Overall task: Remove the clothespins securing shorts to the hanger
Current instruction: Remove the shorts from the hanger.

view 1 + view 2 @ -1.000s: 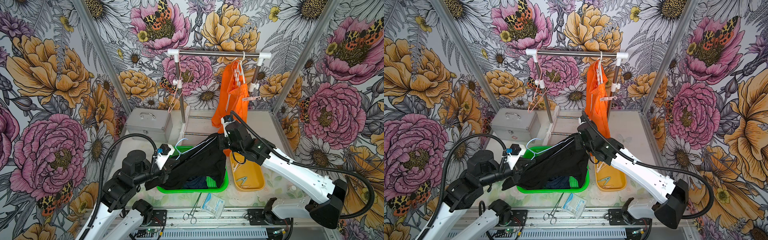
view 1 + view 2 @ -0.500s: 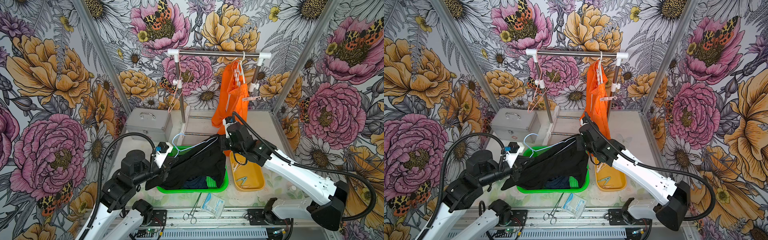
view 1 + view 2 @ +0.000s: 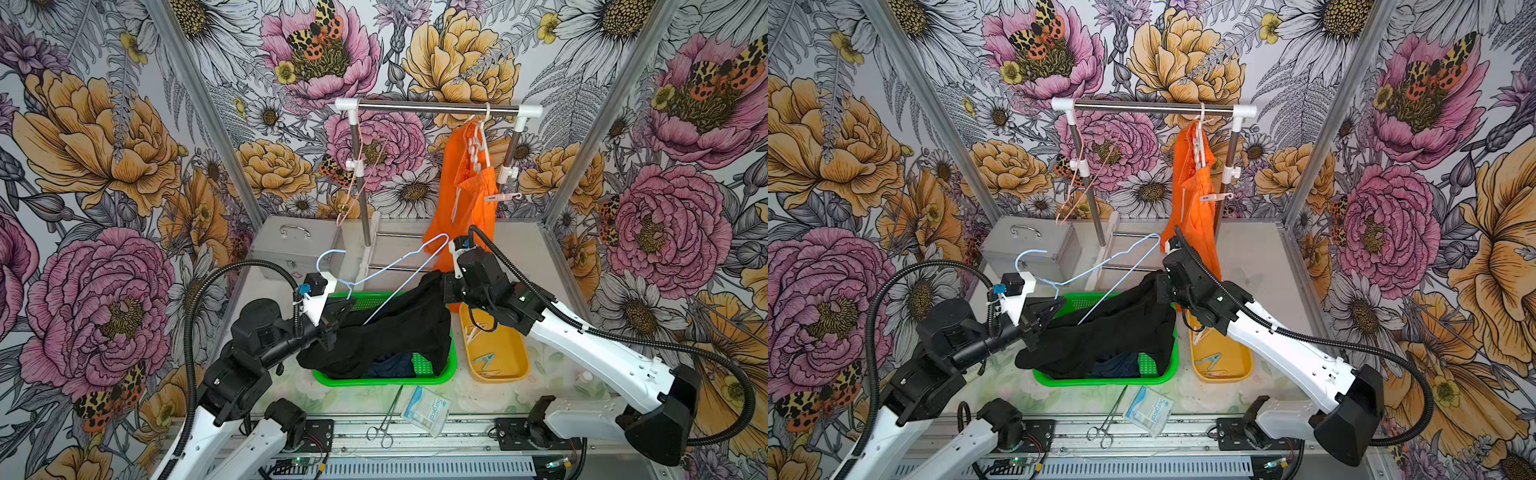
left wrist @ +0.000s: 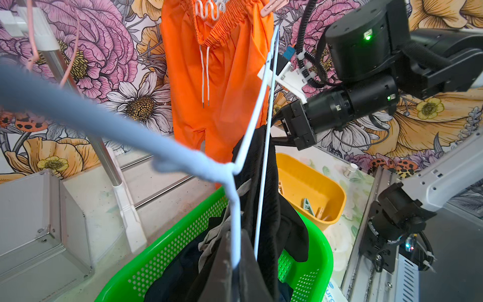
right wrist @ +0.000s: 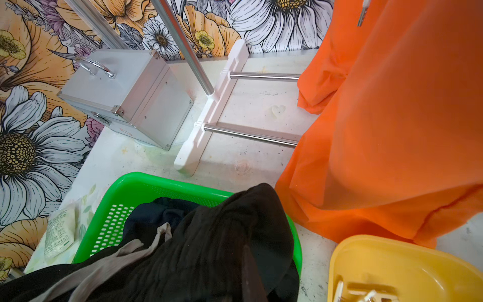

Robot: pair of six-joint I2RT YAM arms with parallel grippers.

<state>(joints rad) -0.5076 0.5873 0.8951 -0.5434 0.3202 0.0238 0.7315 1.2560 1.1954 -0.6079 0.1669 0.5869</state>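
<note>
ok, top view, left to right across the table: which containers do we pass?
Left to right: metal case → green basket → yellow tray. The forceps and the packet are left out: they lie in front of the basket, within its span.

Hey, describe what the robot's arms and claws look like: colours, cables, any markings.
The left arm and right arm have white shell links joined by black cylindrical motor housings. A black ribbed cable loops along each. Each wrist carries a white bracket with a small blue connector. The left claw and right claw are black. A green light glows on a right-arm joint.
</note>
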